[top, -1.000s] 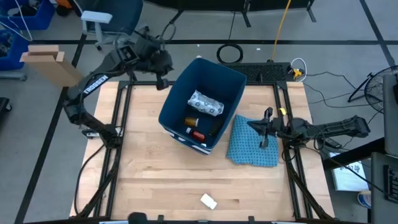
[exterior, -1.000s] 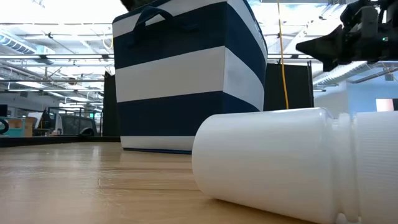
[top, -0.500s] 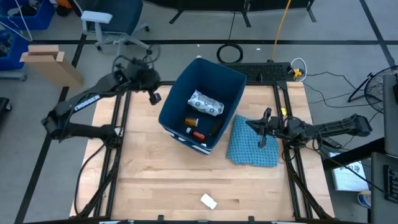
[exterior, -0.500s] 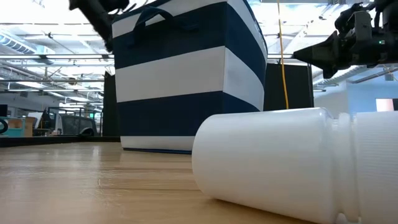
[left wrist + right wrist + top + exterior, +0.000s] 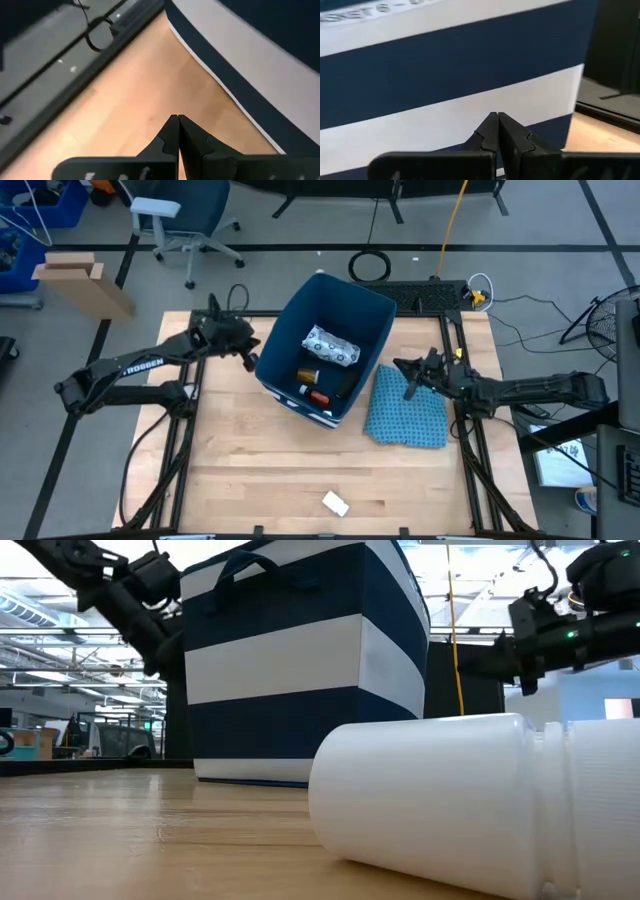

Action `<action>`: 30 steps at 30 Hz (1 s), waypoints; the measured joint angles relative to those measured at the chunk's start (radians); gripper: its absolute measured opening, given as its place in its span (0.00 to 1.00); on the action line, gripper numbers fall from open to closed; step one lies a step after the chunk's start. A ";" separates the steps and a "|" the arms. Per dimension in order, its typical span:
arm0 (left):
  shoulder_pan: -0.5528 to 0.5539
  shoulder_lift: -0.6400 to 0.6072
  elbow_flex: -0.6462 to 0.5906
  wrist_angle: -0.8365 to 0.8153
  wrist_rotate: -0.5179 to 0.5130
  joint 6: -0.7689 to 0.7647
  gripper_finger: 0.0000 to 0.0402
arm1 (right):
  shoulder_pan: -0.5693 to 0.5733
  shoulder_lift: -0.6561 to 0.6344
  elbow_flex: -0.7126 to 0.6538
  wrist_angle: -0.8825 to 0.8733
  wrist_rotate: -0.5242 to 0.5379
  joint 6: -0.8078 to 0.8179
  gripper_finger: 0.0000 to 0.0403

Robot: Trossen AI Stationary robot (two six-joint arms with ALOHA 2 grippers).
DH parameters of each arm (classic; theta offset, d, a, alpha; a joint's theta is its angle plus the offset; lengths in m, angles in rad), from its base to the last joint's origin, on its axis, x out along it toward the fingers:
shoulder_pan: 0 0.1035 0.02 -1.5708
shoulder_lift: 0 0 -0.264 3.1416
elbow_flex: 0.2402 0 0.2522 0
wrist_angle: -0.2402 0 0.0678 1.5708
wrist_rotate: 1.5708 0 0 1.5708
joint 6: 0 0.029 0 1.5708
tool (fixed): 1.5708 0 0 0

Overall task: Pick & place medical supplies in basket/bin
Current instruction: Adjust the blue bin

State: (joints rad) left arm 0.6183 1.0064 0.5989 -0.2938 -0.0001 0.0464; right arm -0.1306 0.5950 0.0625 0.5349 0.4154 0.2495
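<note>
The dark-blue bin (image 5: 283,340), white-banded in the low view (image 5: 300,660), stands at the table's far middle. Inside it lie a white speckled packet (image 5: 330,346), an orange pill bottle (image 5: 306,375) and a red-white tube (image 5: 318,396). No green box shows. A small white bottle (image 5: 335,502) lies on its side near the table's near edge, large in the low view (image 5: 450,800). My left gripper (image 5: 249,356) (image 5: 177,119) is shut, low beside the bin's left wall. My right gripper (image 5: 407,377) (image 5: 497,116) is shut over a blue patterned cloth, pointing at the bin's right wall.
The blue patterned cloth (image 5: 405,412) lies flat on the table right of the bin. Bare wooden tabletop (image 5: 260,460) stretches between the bin and the white bottle. Black frame rails (image 5: 185,430) run along both table sides. Cables lie beyond the far edge.
My left gripper has come away from above the bin's far-left corner, moving down and toward the near edge to sit beside the bin's left wall. My right gripper has turned a little and come slightly lower, still pointing mostly level at the bin, shifting slightly toward it.
</note>
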 joint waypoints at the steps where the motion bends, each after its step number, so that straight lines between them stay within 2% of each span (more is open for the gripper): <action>1: -0.011 0.003 -0.017 0.018 0.000 -0.015 0.00 | -0.011 0.021 0.002 0.016 -0.003 0.002 0.00; 8: -0.114 0.010 -0.100 0.146 -0.015 -0.100 0.00 | -0.100 0.166 0.083 0.052 -0.032 -0.023 0.00; 17: -0.254 0.011 -0.112 0.183 -0.049 -0.144 0.00 | -0.287 0.372 0.267 0.061 -0.264 -0.052 0.00; 30: -0.400 0.011 -0.112 0.186 -0.141 -0.183 0.00 | -0.385 0.613 0.427 0.055 -0.345 -0.060 0.00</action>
State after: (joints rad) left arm 0.2181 1.0172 0.4873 -0.1074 -0.1412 -0.1362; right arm -0.5156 1.2077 0.4896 0.5901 0.0705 0.1899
